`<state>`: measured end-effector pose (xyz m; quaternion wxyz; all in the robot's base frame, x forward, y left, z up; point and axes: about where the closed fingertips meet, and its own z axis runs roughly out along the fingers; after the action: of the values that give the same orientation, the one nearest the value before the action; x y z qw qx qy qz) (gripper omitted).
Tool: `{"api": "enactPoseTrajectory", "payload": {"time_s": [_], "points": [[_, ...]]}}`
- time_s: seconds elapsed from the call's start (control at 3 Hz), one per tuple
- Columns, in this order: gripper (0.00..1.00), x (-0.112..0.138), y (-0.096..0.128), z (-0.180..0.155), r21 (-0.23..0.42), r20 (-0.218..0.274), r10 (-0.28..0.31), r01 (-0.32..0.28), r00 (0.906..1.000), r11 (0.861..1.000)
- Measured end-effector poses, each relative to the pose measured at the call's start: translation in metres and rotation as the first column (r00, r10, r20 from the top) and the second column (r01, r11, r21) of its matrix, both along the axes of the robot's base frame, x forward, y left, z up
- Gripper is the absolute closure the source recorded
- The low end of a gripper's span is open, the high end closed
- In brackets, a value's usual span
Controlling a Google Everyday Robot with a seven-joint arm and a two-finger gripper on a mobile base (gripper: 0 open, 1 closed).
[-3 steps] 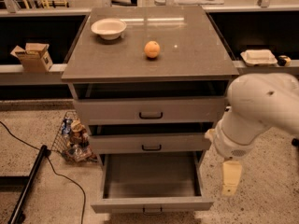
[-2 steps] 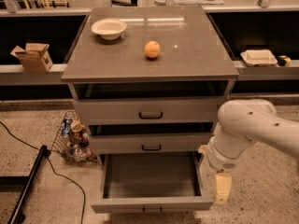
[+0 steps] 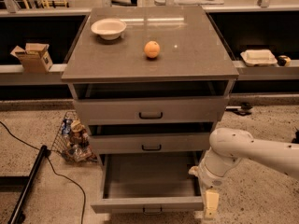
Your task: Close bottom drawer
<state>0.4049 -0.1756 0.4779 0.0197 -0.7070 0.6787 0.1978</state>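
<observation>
The bottom drawer [image 3: 147, 203] of the grey cabinet stands pulled far out, showing its plain grey inside. Its low front panel faces me with a small dark handle [image 3: 152, 210] at the centre. My gripper [image 3: 210, 204] hangs low at the right end of that front panel, close beside the drawer's front right corner. I cannot tell whether it touches the panel. The white arm [image 3: 247, 148] reaches in from the right. The middle drawer [image 3: 150, 143] and top drawer [image 3: 150, 110] above stand slightly out.
A white bowl [image 3: 108, 28] and an orange [image 3: 152, 49] sit on the cabinet top. A wire basket of items [image 3: 72, 136] stands on the floor left of the cabinet, with a black pole [image 3: 28, 185] and cable further left. A cardboard box [image 3: 33, 56] sits on the left shelf.
The arm has moved left and down, bringing my gripper from beside the cabinet's right side to the front right corner of the open bottom drawer. The drawer has not visibly moved.
</observation>
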Motion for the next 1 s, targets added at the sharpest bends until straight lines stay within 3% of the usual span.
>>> {"api": "enactPoseTrajectory", "payload": {"time_s": [0.33, 0.67, 1.0], "points": [[0.0, 0.0, 0.0, 0.0, 0.0, 0.0, 0.0, 0.0, 1.0, 1.0], [0.0, -0.002, 0.001, -0.026, -0.03, -0.018, 0.005, -0.006, 0.9998, 1.0], [0.0, 0.0, -0.005, -0.076, -0.021, -0.028, 0.005, -0.005, 0.9996, 1.0]]}}
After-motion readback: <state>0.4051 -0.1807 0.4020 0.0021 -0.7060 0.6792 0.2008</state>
